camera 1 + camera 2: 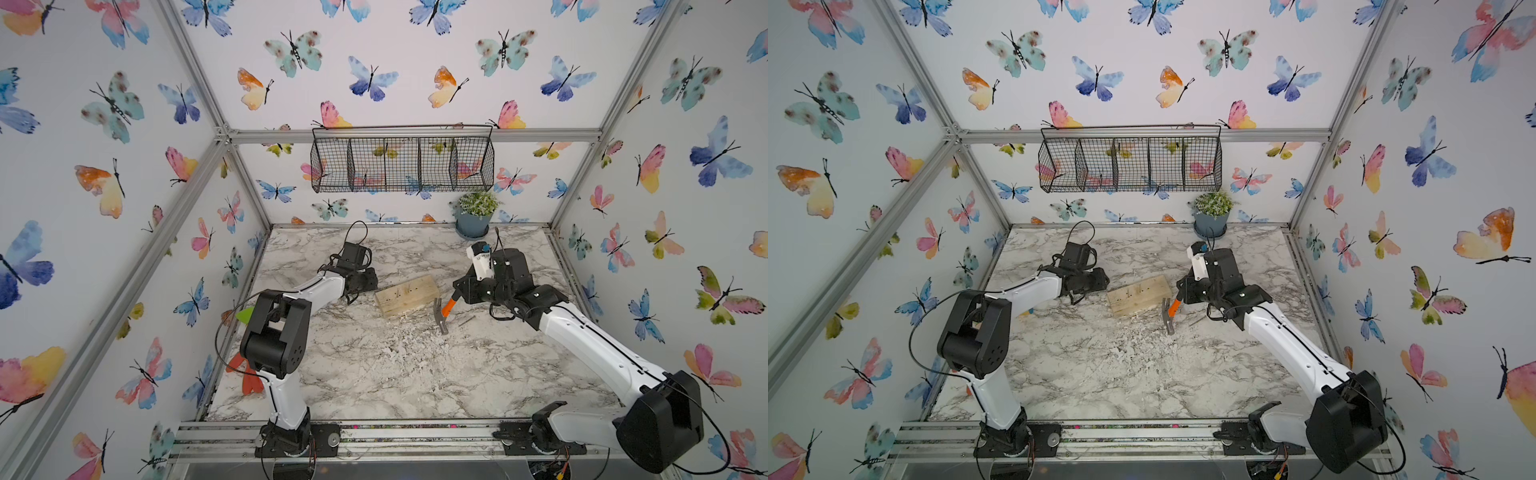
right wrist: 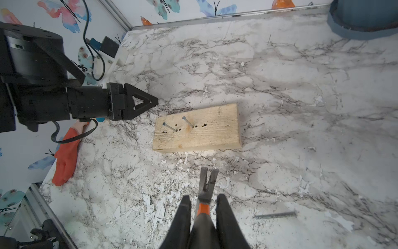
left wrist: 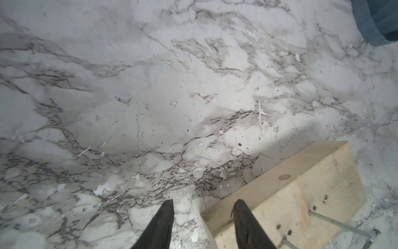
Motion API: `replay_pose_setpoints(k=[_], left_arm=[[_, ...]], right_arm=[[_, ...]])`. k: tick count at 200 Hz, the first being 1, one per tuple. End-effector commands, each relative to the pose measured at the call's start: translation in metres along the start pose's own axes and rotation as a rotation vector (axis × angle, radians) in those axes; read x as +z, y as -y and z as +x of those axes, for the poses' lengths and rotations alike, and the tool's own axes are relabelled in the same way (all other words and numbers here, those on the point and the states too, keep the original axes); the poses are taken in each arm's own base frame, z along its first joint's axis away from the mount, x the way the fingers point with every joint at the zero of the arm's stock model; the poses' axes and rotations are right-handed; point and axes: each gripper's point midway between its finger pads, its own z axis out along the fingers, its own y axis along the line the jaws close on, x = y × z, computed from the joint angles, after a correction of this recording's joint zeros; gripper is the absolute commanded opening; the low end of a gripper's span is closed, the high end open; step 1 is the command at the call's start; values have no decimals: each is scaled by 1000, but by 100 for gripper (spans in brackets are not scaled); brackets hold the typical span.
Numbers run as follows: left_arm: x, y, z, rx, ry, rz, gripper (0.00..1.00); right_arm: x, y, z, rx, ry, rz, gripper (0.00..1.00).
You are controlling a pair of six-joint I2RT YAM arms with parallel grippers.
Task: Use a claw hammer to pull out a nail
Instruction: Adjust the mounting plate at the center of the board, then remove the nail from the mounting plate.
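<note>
Your right gripper [image 2: 204, 201] is clamped on the black handle of the claw hammer [image 2: 207, 183], just behind the orange neck. That leaves the steel head out in front, with the forked claw leading toward the wooden block [image 2: 204, 135]. The head is low over the marble table [image 2: 312, 97], just short of the block's long side and not touching it. Held like this, I judge, the fork can slide under a nail head. Two nails lean out of the block near the end facing your left arm: the end nail [image 2: 170, 127] and the inner nail [image 2: 188, 122]. A loose nail [image 2: 275, 215] lies flat beside the right gripper. Your left gripper [image 3: 204, 202] hovers at the block's corner with its jaws partly spread and gripping nothing, probably placed to brace the block when you lever. No pull has begun.
</note>
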Motion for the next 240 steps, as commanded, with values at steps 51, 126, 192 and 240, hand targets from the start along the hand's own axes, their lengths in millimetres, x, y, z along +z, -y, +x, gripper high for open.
replay_pose_setpoints(k=[51, 126, 192, 240], left_arm=[[-59, 30, 25, -24, -8, 185, 45], [-57, 60, 61, -43, -48, 299, 28], [-34, 68, 72, -21, -94, 245, 22], [-14, 53, 82, -19, -134, 156, 21]], right_arm=[[-2, -18, -42, -115, 56, -44, 3], [10, -35, -49, -162, 20, -80, 3], [16, -48, -51, -198, -1, -99, 3], [19, -54, -51, -213, -9, -109, 3]])
